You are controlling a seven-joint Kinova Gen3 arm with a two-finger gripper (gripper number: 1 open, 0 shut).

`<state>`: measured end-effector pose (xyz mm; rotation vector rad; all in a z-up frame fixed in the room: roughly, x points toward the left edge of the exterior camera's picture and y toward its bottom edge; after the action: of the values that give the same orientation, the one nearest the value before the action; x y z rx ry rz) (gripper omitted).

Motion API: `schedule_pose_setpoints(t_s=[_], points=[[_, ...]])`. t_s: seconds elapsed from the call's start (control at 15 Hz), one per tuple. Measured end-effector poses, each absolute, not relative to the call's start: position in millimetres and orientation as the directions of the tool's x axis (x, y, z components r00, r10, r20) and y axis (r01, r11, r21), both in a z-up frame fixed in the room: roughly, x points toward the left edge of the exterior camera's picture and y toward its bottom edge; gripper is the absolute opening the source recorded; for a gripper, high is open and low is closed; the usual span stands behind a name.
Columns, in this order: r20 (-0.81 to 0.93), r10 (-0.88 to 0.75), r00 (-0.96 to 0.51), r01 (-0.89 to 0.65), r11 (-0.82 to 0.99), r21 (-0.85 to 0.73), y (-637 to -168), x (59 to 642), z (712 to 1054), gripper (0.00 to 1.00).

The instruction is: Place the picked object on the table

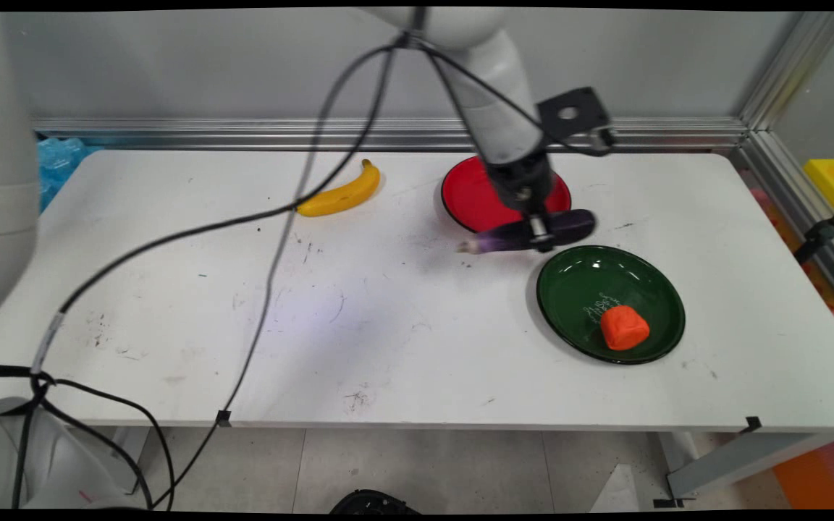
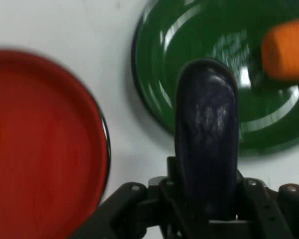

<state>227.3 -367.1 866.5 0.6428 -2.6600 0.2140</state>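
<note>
The black two-finger claw (image 1: 541, 233) is clamped round a glossy purple toy eggplant (image 1: 525, 233), light and slippery-looking, gripped mid-body, between the round red plate (image 1: 469, 195) and round green plate (image 1: 576, 289) toward the worktop's far right corner.

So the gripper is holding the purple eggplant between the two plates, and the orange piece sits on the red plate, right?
Not quite. The orange piece sits on the green plate, not the red plate, as the main view shows. The gripper does hold the purple eggplant between the two plates.
</note>
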Motion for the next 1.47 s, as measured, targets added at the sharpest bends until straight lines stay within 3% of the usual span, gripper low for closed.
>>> schedule_pose_setpoints(t_s=[0.53,1.0,1.27,1.33,1.47], points=[[0.344,-0.411,-0.844,-0.452,0.891,-0.046,-325,308,839,0.0],[0.358,-0.381,-0.853,-0.423,0.905,-0.045,-331,311,780,0.0],[0.378,-0.368,-0.849,-0.415,0.908,-0.048,-338,310,763,0.0],[0.383,-0.364,-0.849,-0.413,0.91,-0.049,-339,310,761,1.0],[0.393,-0.352,-0.849,-0.403,0.914,-0.052,-340,312,760,1.0]])
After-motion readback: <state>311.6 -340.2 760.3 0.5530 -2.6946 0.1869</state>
